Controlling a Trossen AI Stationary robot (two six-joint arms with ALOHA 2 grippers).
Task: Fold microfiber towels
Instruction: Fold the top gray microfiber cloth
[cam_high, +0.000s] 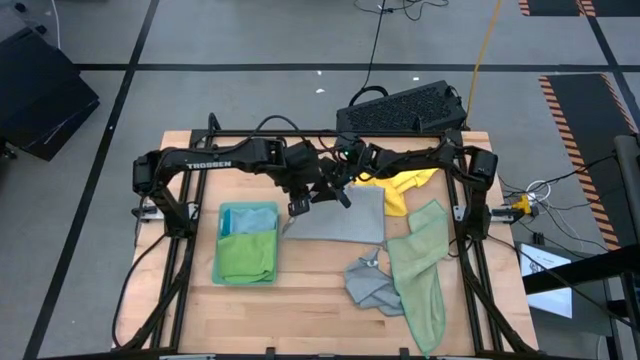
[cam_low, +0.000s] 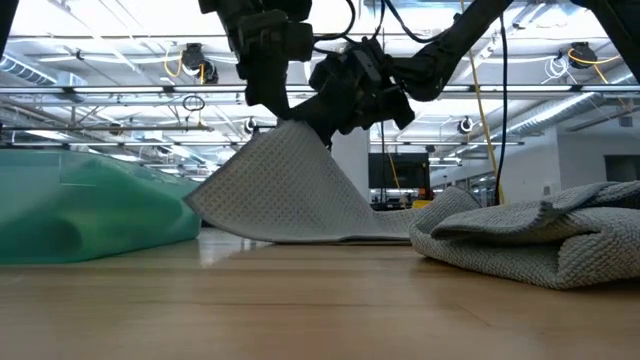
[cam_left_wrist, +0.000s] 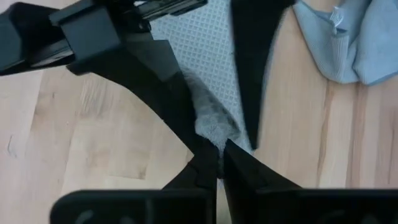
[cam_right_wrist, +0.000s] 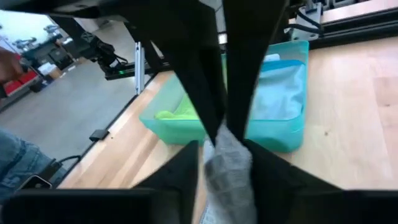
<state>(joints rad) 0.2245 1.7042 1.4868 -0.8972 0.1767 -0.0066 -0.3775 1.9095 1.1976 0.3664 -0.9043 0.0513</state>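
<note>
A grey towel lies in the middle of the table with one corner raised and its far part flat on the wood. My left gripper is shut on that corner from above. My right gripper is closing on the same bunched corner just below it, reaching in nearly level. A teal bin on the left holds a bright green towel and a light blue one. My left gripper pinches the tip of the raised corner between its two fingers, slanting down from above. The cloth is bunched there and hangs below it, sloping down to the table. My right gripper is closing on the bunched cloth just under the left fingers, one finger on each side, coming in nearly level. How many layers it has, I cannot tell.
A yellow towel lies at the far right, a pale sage green one runs down the right side, and a crumpled grey-blue one sits near the front. Bare wood shows in front of the bin and the grey towel.
</note>
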